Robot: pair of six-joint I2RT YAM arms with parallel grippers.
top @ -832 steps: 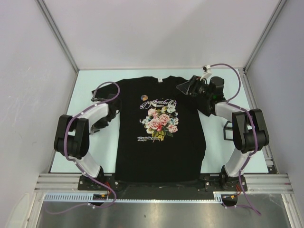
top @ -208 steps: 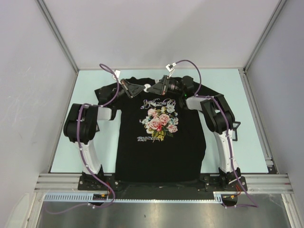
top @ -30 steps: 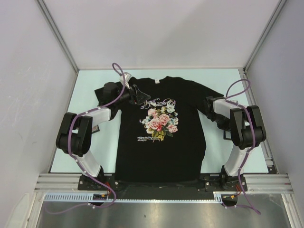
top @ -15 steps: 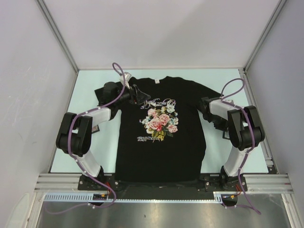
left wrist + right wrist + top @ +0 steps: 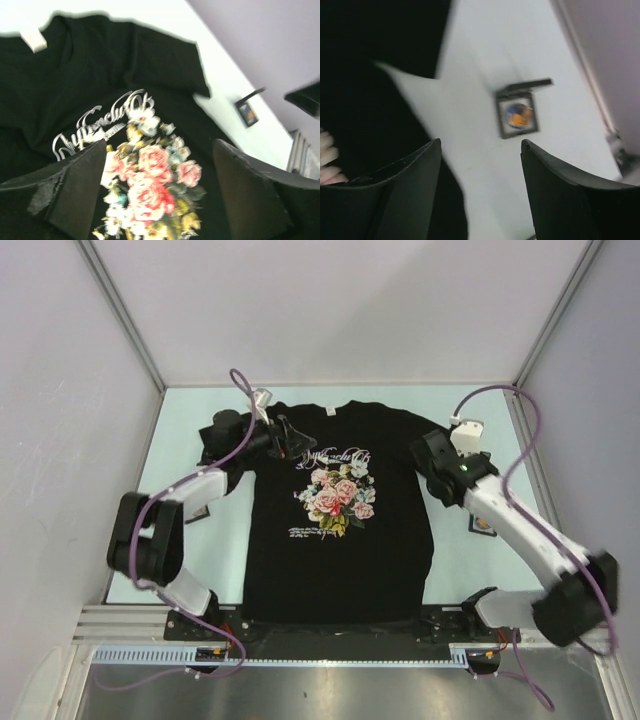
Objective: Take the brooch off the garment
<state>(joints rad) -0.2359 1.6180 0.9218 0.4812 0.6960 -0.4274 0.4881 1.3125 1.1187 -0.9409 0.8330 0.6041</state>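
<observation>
Brooch (image 5: 518, 114) in small open black box (image 5: 520, 134), on table (image 5: 470, 60) beside garment (image 5: 340, 560)

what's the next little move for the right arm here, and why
Probably lift the right gripper up and back toward its base. Its jaws stand open and empty, and a round orange-and-blue piece, likely the brooch, lies in the small black case on the table, clear of the T-shirt. Nothing seems left there to grasp.
</observation>
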